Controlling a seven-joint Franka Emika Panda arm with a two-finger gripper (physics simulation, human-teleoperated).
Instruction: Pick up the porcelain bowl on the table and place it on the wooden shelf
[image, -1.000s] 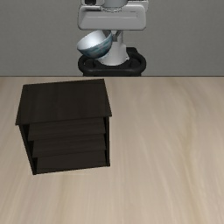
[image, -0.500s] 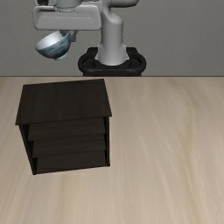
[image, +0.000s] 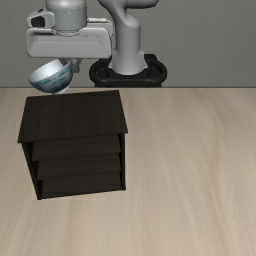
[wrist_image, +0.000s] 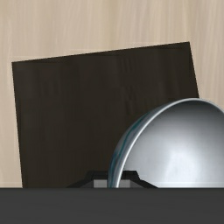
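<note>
We hold the bowl (image: 50, 76) in the air, clear of the table (image: 190, 170). Our gripper (image: 61, 63) is closed on its rim. The bowl hangs tilted under the hand, with its pale grey inside and open rim turned toward the exterior view's left. It touches neither the table nor the shelf (image: 75, 118).

The shelf is a dark wooden unit standing on the table toward the exterior view's left, well apart from the table's edge on the exterior view's right. It has a flat top and open tiers on its front. In the exterior view the bowl hovers above the shelf's far corner on that view's left, near the table's far edge. The robot's base (image: 128, 72) stands just behind that edge.

In the wrist view the bowl (wrist_image: 175, 149) sits right at our gripper (wrist_image: 114, 181), its hollow grey inside toward the camera. Beneath it lies the shelf's dark top (wrist_image: 79, 114), with the light table (wrist_image: 105, 22) around it.
</note>
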